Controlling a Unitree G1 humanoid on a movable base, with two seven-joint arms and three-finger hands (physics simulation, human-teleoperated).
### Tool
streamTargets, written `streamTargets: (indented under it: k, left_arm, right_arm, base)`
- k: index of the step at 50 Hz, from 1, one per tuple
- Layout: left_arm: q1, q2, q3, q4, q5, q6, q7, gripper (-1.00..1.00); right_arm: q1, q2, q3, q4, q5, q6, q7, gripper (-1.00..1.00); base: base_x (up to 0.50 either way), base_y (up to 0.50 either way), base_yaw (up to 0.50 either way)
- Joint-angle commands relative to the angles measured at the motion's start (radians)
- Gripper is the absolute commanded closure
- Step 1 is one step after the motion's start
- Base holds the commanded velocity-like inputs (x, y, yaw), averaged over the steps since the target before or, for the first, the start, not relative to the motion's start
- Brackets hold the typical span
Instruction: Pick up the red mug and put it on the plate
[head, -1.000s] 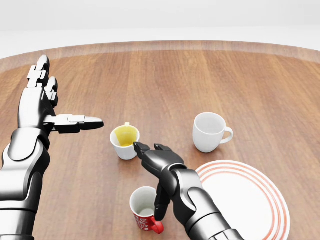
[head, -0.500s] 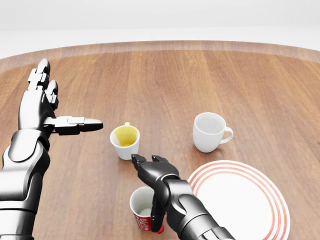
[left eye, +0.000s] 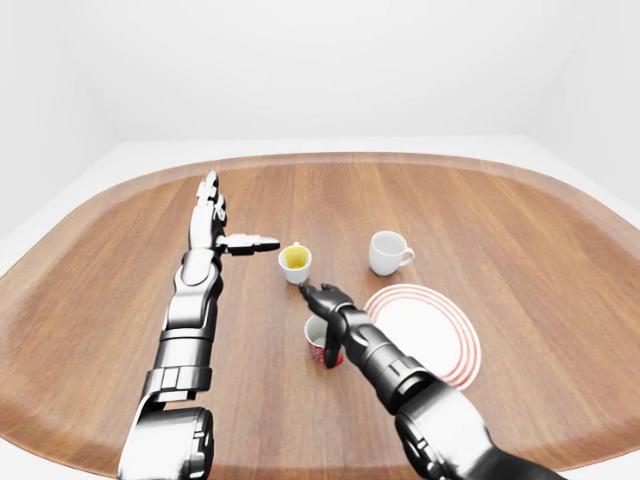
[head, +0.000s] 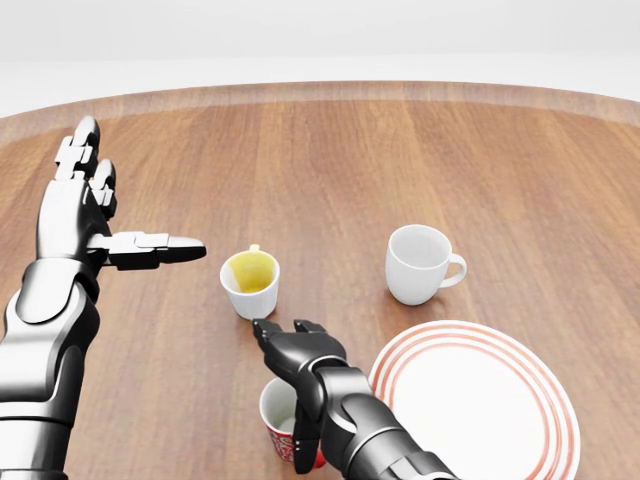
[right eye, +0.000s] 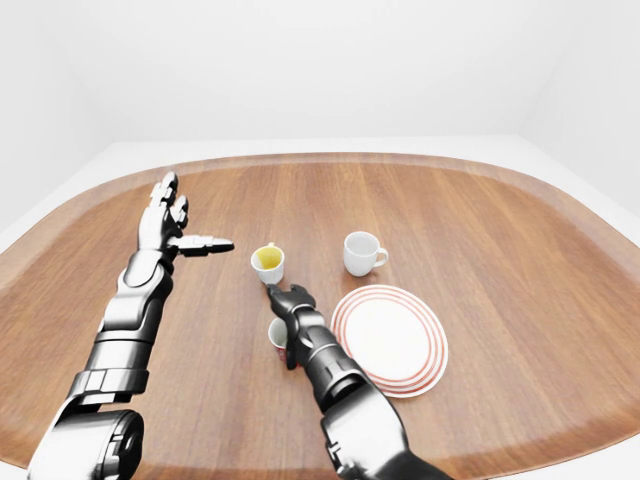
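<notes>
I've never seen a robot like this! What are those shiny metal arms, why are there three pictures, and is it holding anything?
It's a computer-made robot, steered by a person. All three pictures come from cameras on its head, looking out over its own arms. On the round wooden table sit a white mug, a white cup that is yellow inside, a red-ringed plate and a red mug. The left hand is open, above the table. The right hand reaches over the red mug, its fingers open beside the rim. Nothing is gripped yet.
</notes>
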Motion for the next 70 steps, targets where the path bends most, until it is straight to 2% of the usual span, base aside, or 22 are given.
streamTargets:
  k: [1, 16, 17, 18, 19, 20, 45, 63, 70]
  left_arm:
    - [-0.001, 0.002, 0.001, -0.002, -0.001, 0.000, -0.001, -1.00]
    - [0.005, 0.001, 0.001, 0.001, -0.003, 0.000, -0.001, -1.00]
    - [0.005, 0.000, 0.001, -0.001, -0.003, 0.000, -0.001, -1.00]
    - [0.005, 0.000, 0.001, -0.002, -0.003, 0.000, -0.001, -1.00]
    - [0.006, 0.000, 0.001, -0.003, -0.003, 0.000, -0.001, -1.00]
    - [0.006, -0.001, 0.000, -0.002, -0.003, 0.000, -0.001, -1.00]
    - [0.005, -0.001, 0.001, 0.014, -0.006, 0.000, -0.001, -1.00]
    - [0.002, -0.004, -0.002, 0.014, -0.002, 0.000, 0.001, -1.00]
    - [0.001, -0.005, -0.003, 0.013, 0.000, 0.000, 0.001, -1.00]
  right_arm:
    - [-0.007, 0.022, 0.005, 0.040, -0.011, 0.000, -0.016, -1.00]
    - [0.006, 0.020, 0.002, 0.072, -0.022, 0.000, -0.033, -1.00]
    - [0.006, 0.020, 0.002, 0.072, -0.023, 0.000, -0.034, -0.67]
    - [0.007, 0.020, 0.002, 0.071, -0.023, 0.000, -0.033, 0.30]
    - [0.007, 0.020, 0.002, 0.070, -0.023, 0.000, -0.033, 0.55]
    - [0.007, 0.020, 0.002, 0.069, -0.023, 0.000, -0.032, 1.00]
    - [0.005, 0.016, 0.012, 0.027, -0.047, 0.000, 0.009, 1.00]
    - [0.043, -0.030, 0.011, -0.284, -0.093, 0.000, 0.194, 1.00]
    - [0.066, -0.046, 0.002, -0.477, -0.112, 0.000, 0.315, 1.00]
  base:
    - [0.00, 0.00, 0.00]
    - [0.00, 0.00, 0.00]
    - [0.00, 0.00, 0.00]
    - [0.00, 0.00, 0.00]
    - [0.00, 0.00, 0.00]
    - [0.00, 0.00, 0.00]
    - [0.00, 0.00, 0.00]
    - [0.00, 0.00, 0.00]
    - [0.00, 0.00, 0.00]
